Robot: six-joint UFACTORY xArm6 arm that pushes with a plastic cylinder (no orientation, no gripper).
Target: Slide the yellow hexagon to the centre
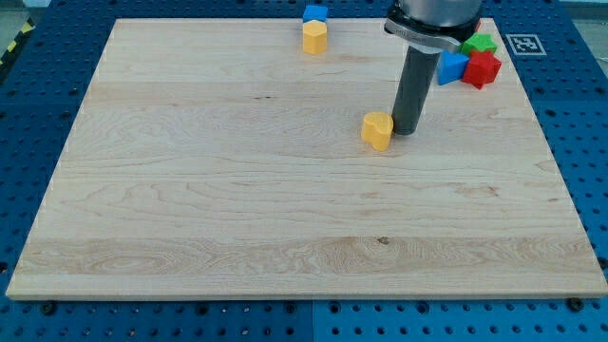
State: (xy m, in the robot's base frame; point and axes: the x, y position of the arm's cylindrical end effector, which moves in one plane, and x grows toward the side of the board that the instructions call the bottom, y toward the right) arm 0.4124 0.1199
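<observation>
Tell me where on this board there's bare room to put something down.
The view's left half and whole bottom of the board are bare. My tip touches one yellow block near centre. Crowded: top edge's blue block and yellow block, and top-right blue, red, green blocks.

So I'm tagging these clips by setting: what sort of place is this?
Most likely a robotics lab bench, not a home or workshop. A wooden board lies on a blue perforated table, a printed marker tag sits at the board's corner, and small coloured blocks, like the yellow block beside my tip, are the only props.
</observation>
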